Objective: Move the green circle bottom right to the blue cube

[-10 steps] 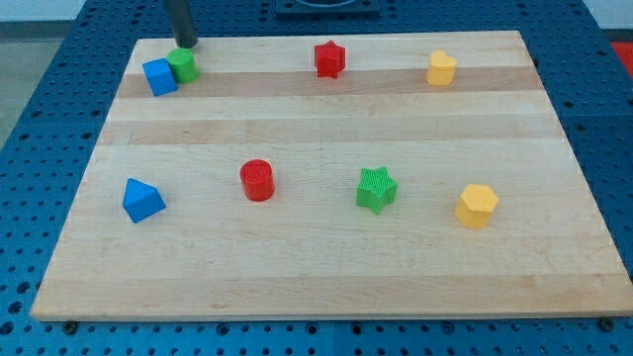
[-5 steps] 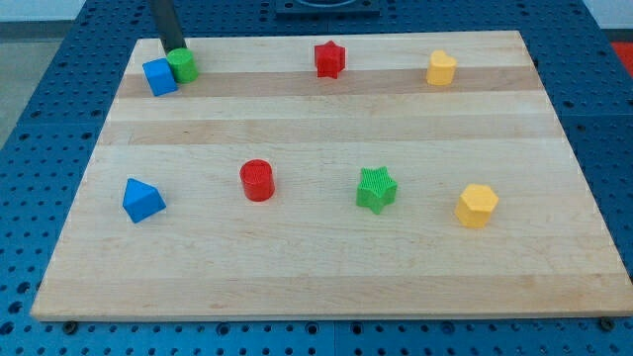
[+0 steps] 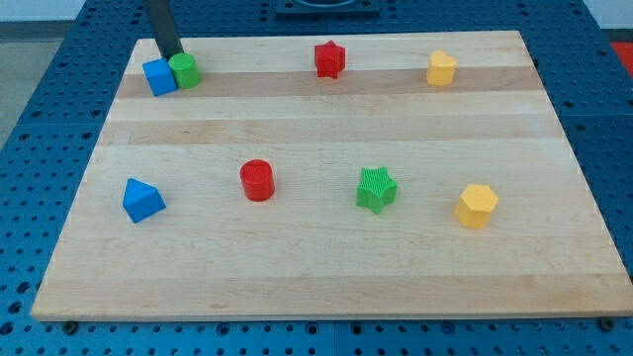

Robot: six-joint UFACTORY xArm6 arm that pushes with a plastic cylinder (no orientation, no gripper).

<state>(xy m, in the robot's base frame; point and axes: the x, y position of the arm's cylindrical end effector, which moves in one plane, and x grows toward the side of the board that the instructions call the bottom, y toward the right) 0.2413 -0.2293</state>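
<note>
The green circle (image 3: 184, 70) sits near the board's top left corner, touching the right side of the blue cube (image 3: 158, 76). My tip (image 3: 171, 54) is just above them, at the seam between the two blocks, touching or nearly touching the green circle's upper left edge. The rod slants up to the view's top.
A red star (image 3: 329, 58) and a yellow block (image 3: 441, 68) lie along the top. A blue triangular block (image 3: 142, 200), a red cylinder (image 3: 256, 180), a green star (image 3: 376, 189) and a yellow hexagon (image 3: 477, 206) lie in the lower half of the wooden board (image 3: 326, 267).
My tip has slid left and slightly down, from above the green circle's right side to its upper left. The green circle has shifted slightly down and right.
</note>
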